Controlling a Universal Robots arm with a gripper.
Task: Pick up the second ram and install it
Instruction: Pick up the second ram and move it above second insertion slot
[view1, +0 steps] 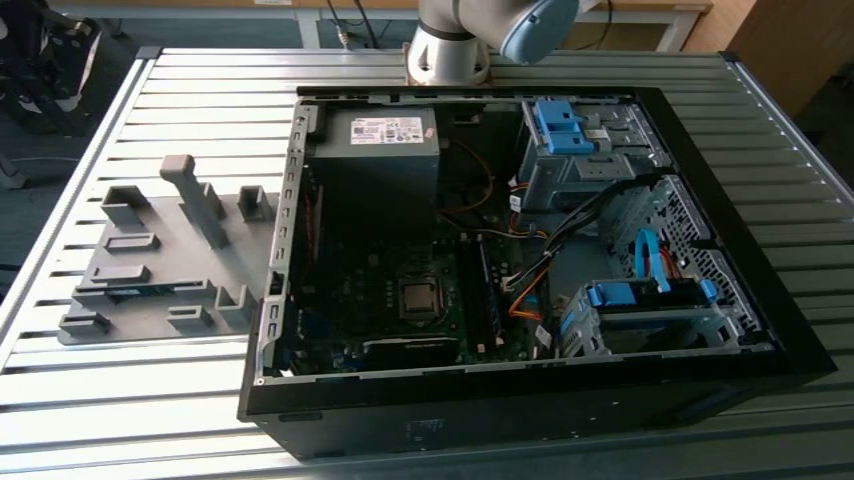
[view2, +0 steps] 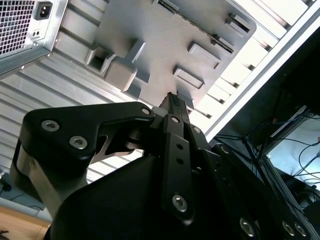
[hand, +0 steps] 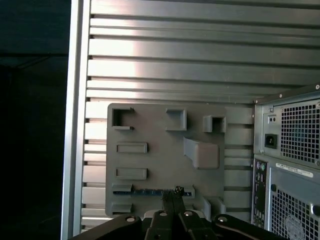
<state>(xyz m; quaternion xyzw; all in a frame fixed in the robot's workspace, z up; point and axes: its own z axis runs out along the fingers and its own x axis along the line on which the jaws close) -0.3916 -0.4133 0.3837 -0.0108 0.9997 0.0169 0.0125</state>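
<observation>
**Lining up over the holder for the second stick**

The second ram lies flat on its edge in a slot of the grey holder tray, which sits on the slatted metal table at the exterior view's left of the open computer case. In the first wrist view it reads as a dark blue strip along the tray, bracketed by grey blocks at both ends.

The gripper hangs well above the tray with its fingers pressed together and nothing between them. From that camera the fingertips line up just over the ram's length, toward one end of it.

We judge the step in hand to be the approach for the pick, with the grasp not yet made. To do it well, we would:

- open the fingers before any descent, since closed tips would land on the board's top edge;
- turn the wrist so the pads meet the two flat faces, not the ends;
- centre on the stick's middle, clear of the blocks beside it, so it lifts level;
- come straight down and draw straight up, because the slot looks snug and a tilted pull could bind or flex the thin board.
</observation>
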